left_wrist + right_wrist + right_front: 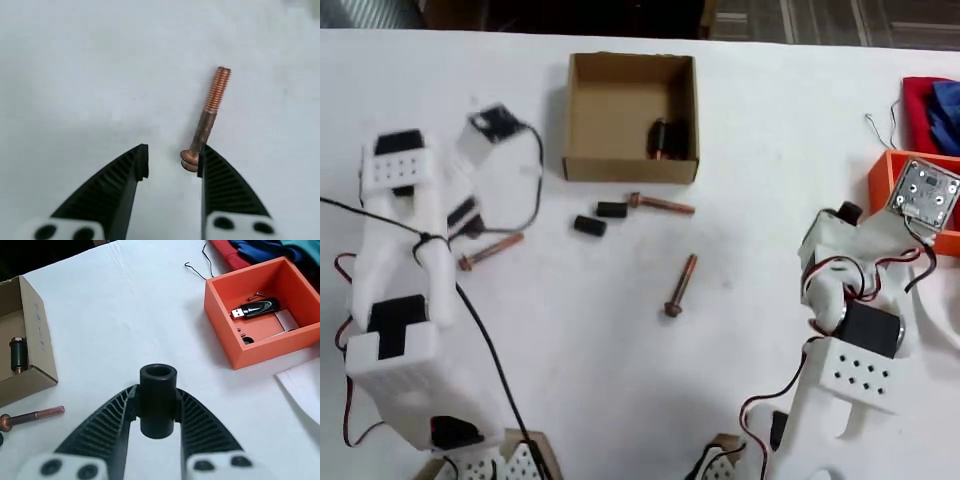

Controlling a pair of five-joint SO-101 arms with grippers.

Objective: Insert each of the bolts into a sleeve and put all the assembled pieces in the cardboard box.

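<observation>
White table [620,380] everywhere, matte, evenly lit, shadows soft. Past its far edge, well ahead of the right gripper [157,395], a dark strip [570,12] of room (no detail readable). Next to that strip, a grey lined surface [820,15], floor or mat, can't tell. Orange tray [220,325] on the table near the gripper's tip, off to one side, with red and blue cloth [920,100] just behind it.

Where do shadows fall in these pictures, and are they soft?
Left wrist view: soft grey shadow on the table ahead of the left claw. Right wrist view: faint shadow beside the orange box. High view: cardboard box dim inside.
</observation>
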